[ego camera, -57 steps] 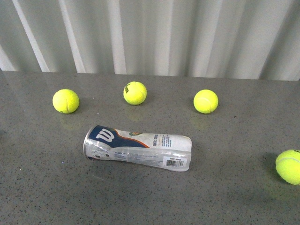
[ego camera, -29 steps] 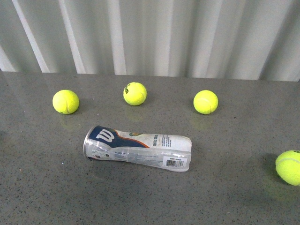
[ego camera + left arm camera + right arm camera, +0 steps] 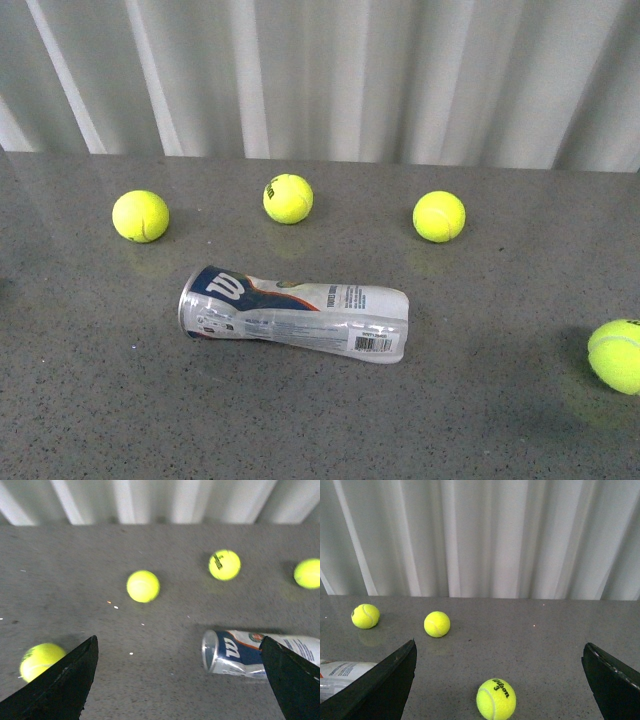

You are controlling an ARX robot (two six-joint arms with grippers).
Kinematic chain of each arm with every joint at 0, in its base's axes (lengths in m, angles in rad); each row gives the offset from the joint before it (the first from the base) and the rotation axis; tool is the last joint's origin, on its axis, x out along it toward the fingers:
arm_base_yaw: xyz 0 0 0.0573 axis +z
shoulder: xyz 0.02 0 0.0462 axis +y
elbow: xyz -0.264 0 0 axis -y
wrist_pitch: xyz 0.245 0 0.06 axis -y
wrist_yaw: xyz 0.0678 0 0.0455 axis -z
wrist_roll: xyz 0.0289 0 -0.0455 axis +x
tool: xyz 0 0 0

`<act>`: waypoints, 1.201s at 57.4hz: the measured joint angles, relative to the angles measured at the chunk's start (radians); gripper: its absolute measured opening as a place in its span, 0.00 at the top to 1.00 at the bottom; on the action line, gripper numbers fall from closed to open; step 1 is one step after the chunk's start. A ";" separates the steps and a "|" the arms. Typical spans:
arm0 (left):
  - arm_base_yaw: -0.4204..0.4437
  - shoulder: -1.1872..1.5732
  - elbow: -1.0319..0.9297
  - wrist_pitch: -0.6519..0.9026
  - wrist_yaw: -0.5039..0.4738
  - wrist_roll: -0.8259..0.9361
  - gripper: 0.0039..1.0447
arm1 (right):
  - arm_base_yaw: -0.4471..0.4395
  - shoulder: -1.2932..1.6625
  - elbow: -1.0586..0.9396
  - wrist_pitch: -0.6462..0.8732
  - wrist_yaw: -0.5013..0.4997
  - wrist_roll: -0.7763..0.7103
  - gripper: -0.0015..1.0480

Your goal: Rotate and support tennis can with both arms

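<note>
Left claw point(image 3: 177, 641) and right claw point(image 3: 498, 645) hang spread wide, empty. The tennis can point(image 3: 293, 314) lies flat on the worktop point(image 3: 100, 410) ahead of them, its label turned slightly since before.

Soft even light, left wrist view perhaps blurry

Grey speckled tabletop point(image 3: 500, 420) (white curtain point(image 3: 350, 70) behind)
</note>
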 joint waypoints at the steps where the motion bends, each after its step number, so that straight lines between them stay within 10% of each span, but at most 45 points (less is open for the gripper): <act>1: -0.011 0.053 0.030 -0.011 0.022 -0.001 0.06 | 0.000 0.000 0.000 0.000 0.000 0.000 0.07; 18: -0.109 0.438 0.247 -0.051 0.205 -0.024 0.06 | 0.000 0.000 0.000 0.000 0.000 0.000 0.07; 69: -0.133 0.871 0.177 0.353 0.290 -0.252 0.07 | 0.000 0.000 0.000 0.000 -0.001 0.000 0.07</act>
